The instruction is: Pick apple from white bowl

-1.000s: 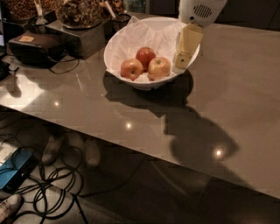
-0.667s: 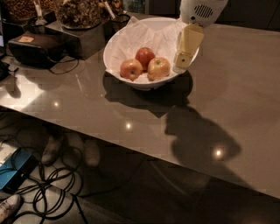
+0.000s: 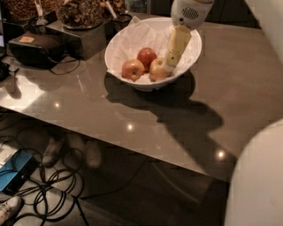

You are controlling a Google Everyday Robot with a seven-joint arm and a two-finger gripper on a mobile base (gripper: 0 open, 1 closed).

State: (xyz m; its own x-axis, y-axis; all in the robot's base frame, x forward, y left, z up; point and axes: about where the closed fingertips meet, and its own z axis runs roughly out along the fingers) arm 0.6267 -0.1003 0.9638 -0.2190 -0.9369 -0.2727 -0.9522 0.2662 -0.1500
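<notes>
Bench (image 3: 132, 119): smooth, glossy w/ light glints; white bowl (image 3: 118, 47): smooth, lined w/ crinkled paper (image 3: 140, 35); end effector (image 3: 169, 66) in bowl: matt cream plastic.

Glossy grey table (image 3: 88, 110) — carries white bowl (image 3: 193, 52), black case (image 3: 35, 49) (perhaps headset), dark box (image 3: 86, 40); pincer (image 3: 169, 66) in bowl.

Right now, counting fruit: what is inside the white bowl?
A pale apple, two redder apples, crinkled paper, the tool beside the pale one. Paper hides the bowl's floor.

Pincer (image 3: 169, 66), in white bowl (image 3: 120, 44), hides rt of apple (image 3: 155, 70); arm (image 3: 190, 11) cropped.
</notes>
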